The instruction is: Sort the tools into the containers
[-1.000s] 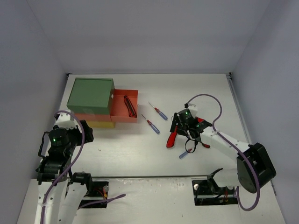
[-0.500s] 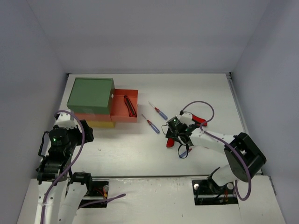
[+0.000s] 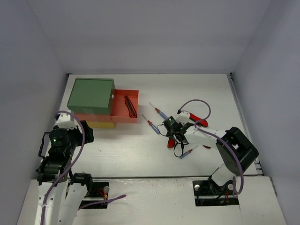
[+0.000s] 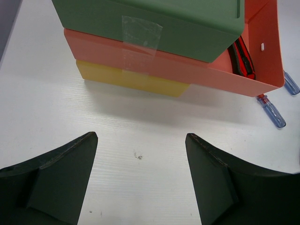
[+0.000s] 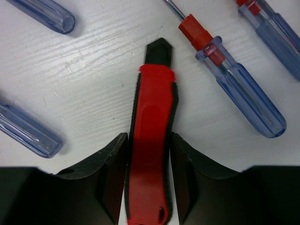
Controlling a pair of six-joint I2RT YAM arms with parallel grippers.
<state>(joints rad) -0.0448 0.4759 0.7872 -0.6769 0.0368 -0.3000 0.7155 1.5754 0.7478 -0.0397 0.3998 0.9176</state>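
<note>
Right gripper [image 5: 149, 140] clamps the red knife [image 5: 152, 108], which lies flat on the table [image 5: 103, 70] among screwdrivers [image 5: 246, 93]. Left gripper [image 4: 140, 145] is wide open and empty, facing the drawers [image 4: 164, 28]. The orange drawer [image 4: 267, 47] holds a second knife [image 4: 243, 58].

Knife [image 3: 130, 106] in middle drawer [image 3: 124, 118], screwdrivers [image 3: 153, 125] right of cabinet [image 3: 91, 95]

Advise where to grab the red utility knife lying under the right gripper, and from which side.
I'd grip the red utility knife mid-handle, across its narrow width, coming straight down. It lies flat and its long sides are straight and parallel; the right gripper pinches it there. Stay off the black tip, near the screwdriver.
</note>
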